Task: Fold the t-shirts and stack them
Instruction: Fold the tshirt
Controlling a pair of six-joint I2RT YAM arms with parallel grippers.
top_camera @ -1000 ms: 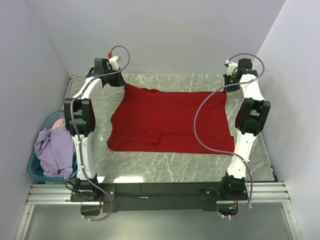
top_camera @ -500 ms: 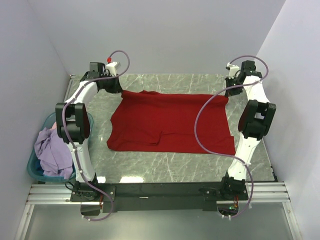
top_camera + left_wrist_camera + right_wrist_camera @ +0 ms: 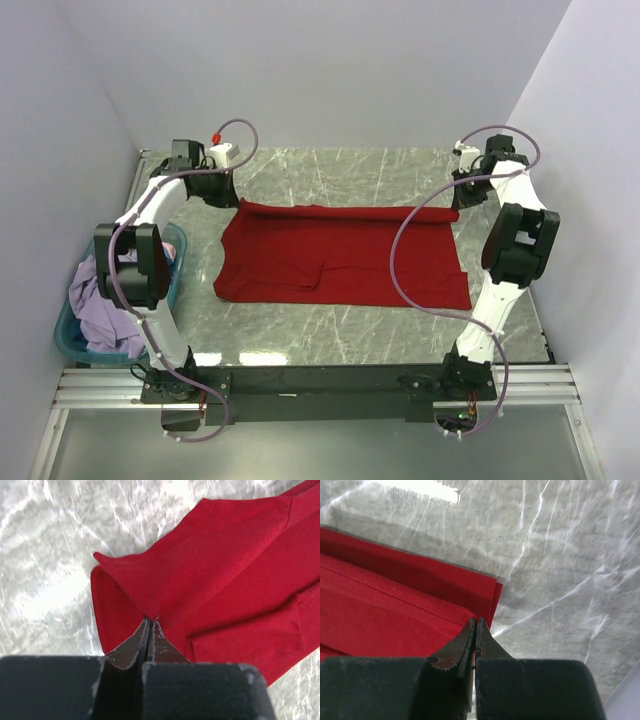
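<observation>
A red t-shirt (image 3: pixel 340 255) lies spread on the marble table, its far edge lifted and turned over toward the near side. My left gripper (image 3: pixel 236 200) is shut on the shirt's far left corner; the left wrist view shows the cloth (image 3: pixel 210 565) pinched at my gripper's tips (image 3: pixel 150 618). My right gripper (image 3: pixel 456 205) is shut on the far right corner; in the right wrist view the red cloth (image 3: pixel 395 610) runs into the closed gripper tips (image 3: pixel 475 621), with a folded layer beneath.
A teal basket (image 3: pixel 68 340) at the left table edge holds lilac and pink clothes (image 3: pixel 105 300). Grey walls close in the back and both sides. Bare marble (image 3: pixel 340 165) shows behind the shirt and in front of it.
Both grippers have moved toward the near side with the shirt's far corners, so the far edge has folded over and the shirt looks shorter front to back.
</observation>
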